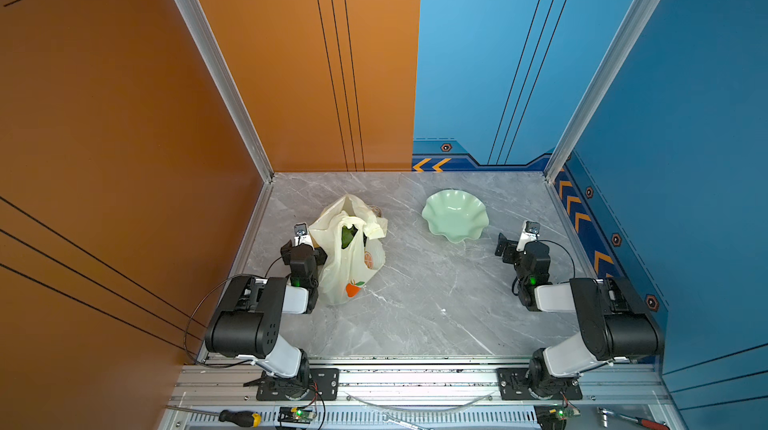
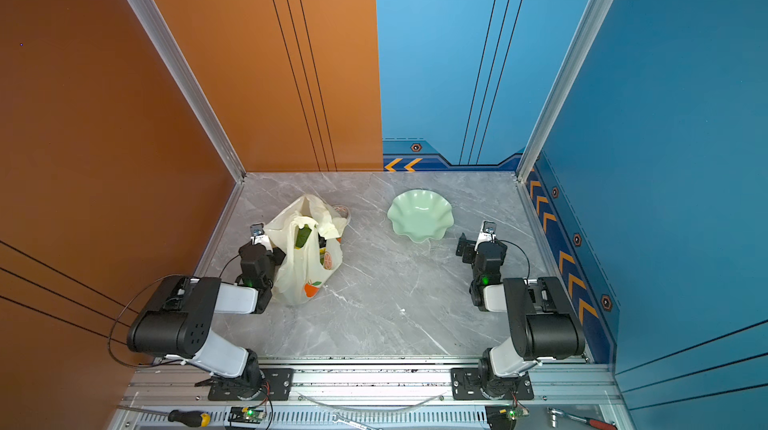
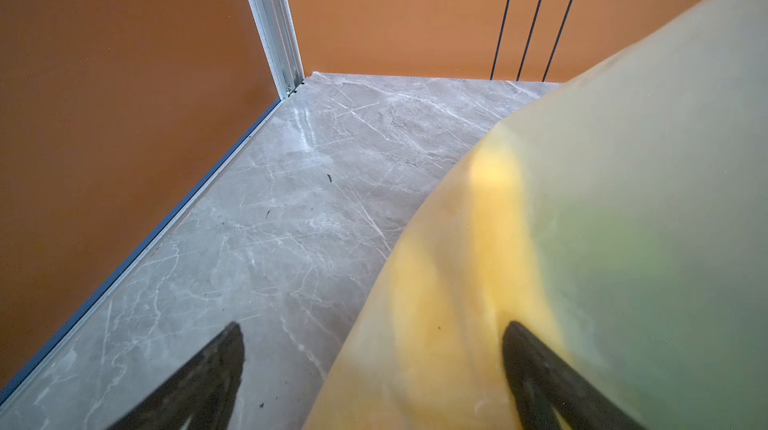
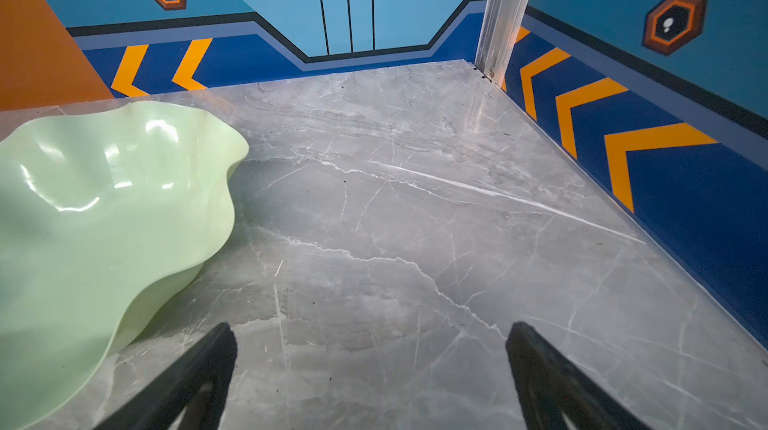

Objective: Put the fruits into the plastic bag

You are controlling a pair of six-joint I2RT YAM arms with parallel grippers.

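Observation:
The cream plastic bag (image 1: 347,265) (image 2: 301,274) stands slumped at the table's left, its mouth open upward. A green fruit (image 1: 346,237) (image 2: 303,236) shows in the mouth. In the left wrist view, yellow fruit (image 3: 478,265) and a green one (image 3: 631,257) glow through the bag's film (image 3: 644,136). My left gripper (image 1: 303,250) (image 2: 259,250) (image 3: 374,326) is open against the bag's left side; the film bulges between its jaws without being pinched. My right gripper (image 1: 515,245) (image 2: 473,247) (image 4: 372,325) is open over bare table at the right.
A pale green wavy-rimmed dish (image 1: 455,215) (image 2: 419,213) (image 4: 104,199) sits empty at the back middle, just left of the right gripper. A small clear tape roll (image 1: 376,210) lies behind the bag. Walls enclose the marble table (image 1: 415,307) on three sides. A screwdriver (image 1: 239,417) rests on the front rail.

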